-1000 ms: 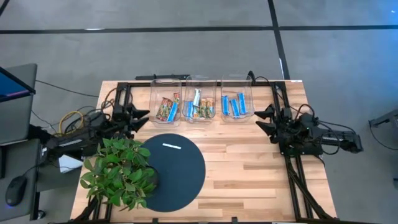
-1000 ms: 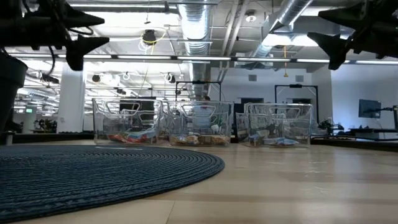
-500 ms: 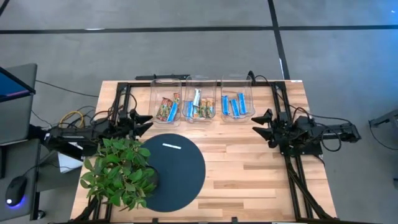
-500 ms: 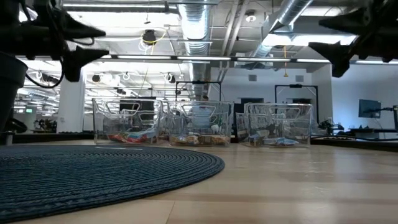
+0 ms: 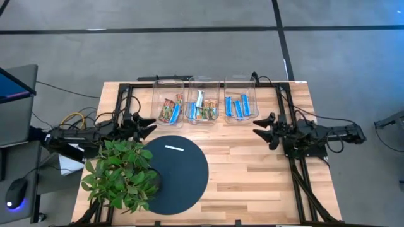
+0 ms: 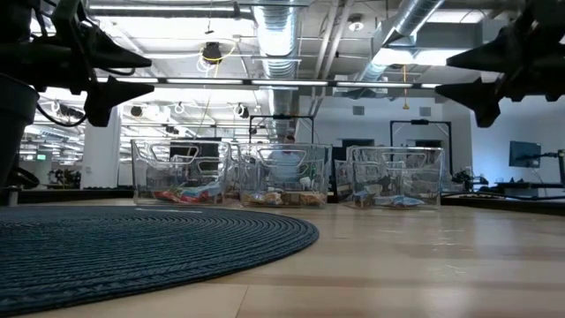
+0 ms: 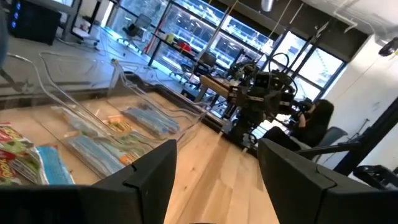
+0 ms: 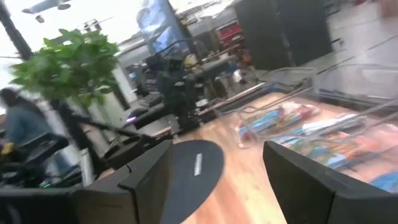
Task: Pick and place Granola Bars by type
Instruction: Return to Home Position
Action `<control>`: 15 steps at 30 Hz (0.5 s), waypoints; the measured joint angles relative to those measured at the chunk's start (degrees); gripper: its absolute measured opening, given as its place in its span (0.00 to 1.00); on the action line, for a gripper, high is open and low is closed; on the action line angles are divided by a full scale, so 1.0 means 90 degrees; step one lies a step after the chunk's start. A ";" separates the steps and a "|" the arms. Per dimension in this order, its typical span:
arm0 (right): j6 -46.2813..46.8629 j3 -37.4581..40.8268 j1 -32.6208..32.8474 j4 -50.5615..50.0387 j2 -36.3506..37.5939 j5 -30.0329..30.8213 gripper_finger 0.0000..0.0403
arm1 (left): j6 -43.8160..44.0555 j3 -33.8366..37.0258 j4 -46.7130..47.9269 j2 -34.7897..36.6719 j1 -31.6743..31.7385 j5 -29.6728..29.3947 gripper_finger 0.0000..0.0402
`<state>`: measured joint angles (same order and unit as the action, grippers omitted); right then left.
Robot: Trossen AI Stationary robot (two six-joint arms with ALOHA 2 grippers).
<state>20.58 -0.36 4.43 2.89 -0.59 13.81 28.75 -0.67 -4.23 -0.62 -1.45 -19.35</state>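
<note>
The granola bars lie in three clear bins at the table's far middle. The left bin [image 5: 168, 108] holds red-brown bars and a blue one. The middle bin [image 5: 202, 108] holds green-tan, orange and blue bars. The right bin [image 5: 240, 106] holds blue bars [image 7: 149, 121]. My left gripper [image 5: 151, 123] hovers open and empty near the left bin, above the table [image 6: 146, 75]. My right gripper [image 5: 260, 128] hovers open and empty near the right bin [image 6: 446, 75]. The wrist views show the fingers of each spread apart.
A dark round mat [image 5: 183, 176] lies at the near middle with a thin white strip [image 5: 173, 148] on it. A potted plant [image 5: 120, 173] stands at the near left, close to my left arm. Black rails run along both table sides. People sit beyond the table [image 7: 314, 118].
My right gripper has gone a little toward the table's left and near edge, and down. My left gripper has also come down a little. Both stay open and empty. The bars and bins have not moved.
</note>
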 joint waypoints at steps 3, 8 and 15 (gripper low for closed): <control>-0.0062 0.0000 -0.0110 0.0011 -0.0028 0.0104 0.60 | 0.0092 0.0000 0.0008 0.0000 0.0000 -0.0002 0.55; -0.0168 0.0000 -0.0225 0.0011 -0.0028 0.0096 0.60 | 0.0098 -0.0002 0.0020 0.0000 0.0000 -0.0004 0.55; -0.0168 0.0000 -0.0258 0.0006 -0.0028 0.0077 0.60 | 0.0110 -0.0002 0.0027 0.0000 0.0002 -0.0005 0.55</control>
<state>19.07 -0.36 2.11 2.94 -0.84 14.50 29.74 -0.69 -3.99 -0.62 -1.43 -19.40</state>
